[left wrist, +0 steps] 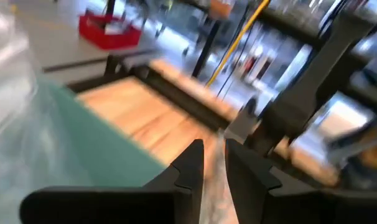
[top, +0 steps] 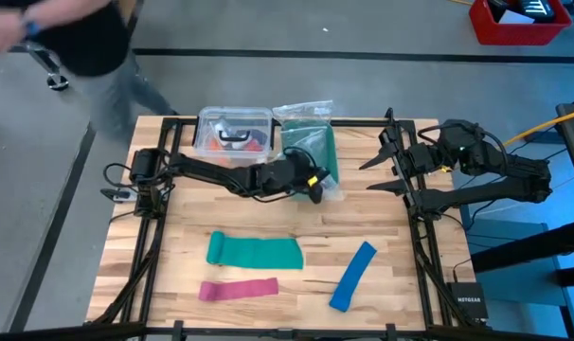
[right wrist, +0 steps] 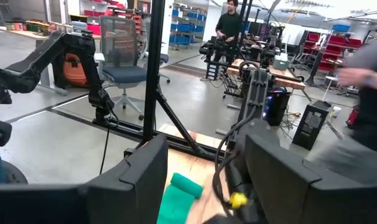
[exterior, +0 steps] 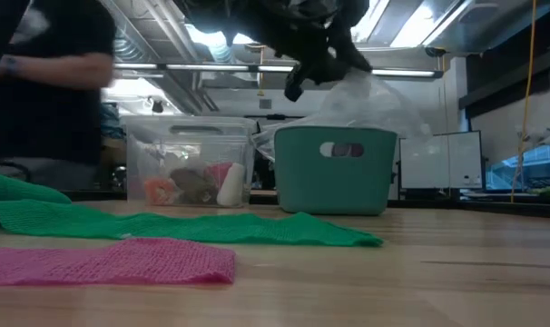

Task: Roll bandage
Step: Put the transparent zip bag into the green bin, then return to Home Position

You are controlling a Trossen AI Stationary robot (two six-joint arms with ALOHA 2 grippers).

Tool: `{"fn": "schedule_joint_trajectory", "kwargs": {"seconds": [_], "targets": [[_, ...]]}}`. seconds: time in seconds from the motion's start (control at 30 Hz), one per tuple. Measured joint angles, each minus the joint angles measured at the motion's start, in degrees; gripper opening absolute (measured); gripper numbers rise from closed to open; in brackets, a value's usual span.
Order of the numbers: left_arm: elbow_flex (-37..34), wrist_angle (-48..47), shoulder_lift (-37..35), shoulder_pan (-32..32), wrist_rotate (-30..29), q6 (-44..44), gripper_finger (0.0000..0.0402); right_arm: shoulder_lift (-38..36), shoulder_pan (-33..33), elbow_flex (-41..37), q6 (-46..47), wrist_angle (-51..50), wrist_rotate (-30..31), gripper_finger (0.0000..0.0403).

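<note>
No purple bandage shows in any view. A green strip, partly rolled up at its left end, a flat pink strip and a flat blue strip lie on the table's near half. My left gripper hangs above the near end of the teal bin, shut on the clear plastic bag that lies over the bin. It also shows in the low view and the left wrist view. My right gripper waits open and empty at the table's right edge, well above the table. It also shows in the right wrist view. My left gripper pinches a thin edge of the clear plastic bag between its two fingers, which stand close together. The fingers come at it from above the bin's near end. The bag rises in a peak toward the gripper, and its rest lies on the teal bin.
A clear lidded box with small items stands left of the teal bin at the table's far edge. A person moves beyond the far left corner. The black frame rails run along both sides. Bare wood lies between bin and strips.
</note>
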Motion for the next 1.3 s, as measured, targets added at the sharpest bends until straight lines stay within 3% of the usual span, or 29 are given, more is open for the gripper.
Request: {"fn": "schedule_joint_trajectory", "kwargs": {"seconds": [0.27, 0.43, 0.57, 0.83, 1.03, 1.17, 1.3], "targets": [[0.02, 8.51, -0.07, 1.02, 0.02, -10.01, 0.0043, 0.0, 0.0, 0.0, 0.09, -0.07, -0.09, 0.0215], [0.01, 8.26, -0.07, 0.85, 0.07, -9.1, 0.005, 0.0, 0.0, 0.0, 0.11, -0.37, -3.73, 0.0215], [0.0, 9.12, -0.07, 1.5, 0.22, -8.47, 0.0069, -0.39, 0.0, -0.02, -0.06, -1.07, -6.26, 0.0215], [0.0, 20.62, -1.02, 3.74, 0.1, -5.41, 0.0139, -2.19, 0.0, -0.04, -0.13, -1.36, -7.54, 0.0215], [0.0, 21.51, -7.27, 4.8, 0.18, -1.52, 0.017, -3.88, 0.0, -0.04, -2.25, -1.23, -7.37, 0.0215], [0.0, 15.44, -16.15, 4.58, 0.6, 7.72, 0.0172, -6.88, 0.0, -0.07, -2.34, -1.53, -6.97, 0.0215], [0.02, -6.12, -29.43, 3.21, 0.66, 21.27, 0.0172, -12.7, 0.0, -0.04, -2.9, -2.58, -6.66, 0.0215]]}}
